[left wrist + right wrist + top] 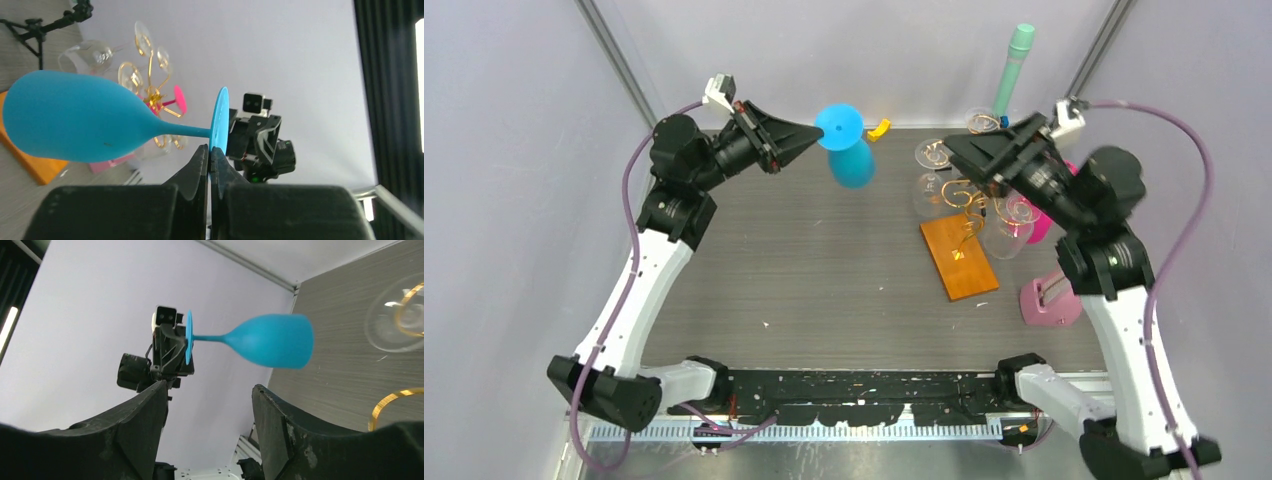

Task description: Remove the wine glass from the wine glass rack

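My left gripper is shut on the round foot of a blue wine glass and holds it in the air above the table's far middle, well left of the rack. In the left wrist view the glass lies sideways, its foot edge pinched between the jaws of the left gripper. The wine glass rack, gold wire on an orange-brown wooden base, stands at the right and carries clear glasses and a pink one. My right gripper is open and empty above the rack, facing the blue glass.
A pink block-shaped object sits right of the wooden base. A teal cylinder stands at the back right and a small yellow piece lies at the back. A clear glass and gold wire show beside my right fingers.
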